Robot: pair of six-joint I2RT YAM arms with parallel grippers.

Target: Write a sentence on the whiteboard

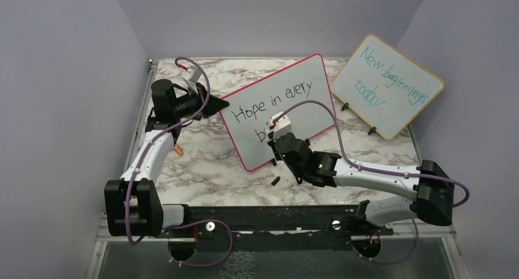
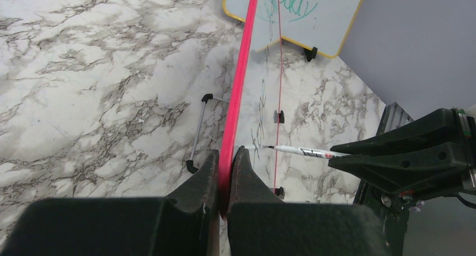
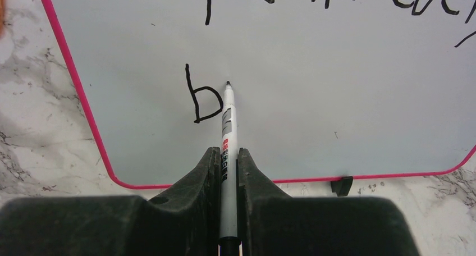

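As R gripper, clamped on marker, begins line 2 w/ letter b, L gripper pinches whiteboard frame; "r" likely next.

- Top external: high at the near side, looking down on the marble-patterned table.
- Left wrist: close, edge-on to the pink-framed white whiteboard.
- Right wrist: close, facing its front; all three share it.

A whiteboard with a thin pink-red frame and rounded corners stands propped up, its left edge pinched in the left tool. The black handwritten sentence reads "Hope in every", with a lone "b" just ahead-left of the right tool.
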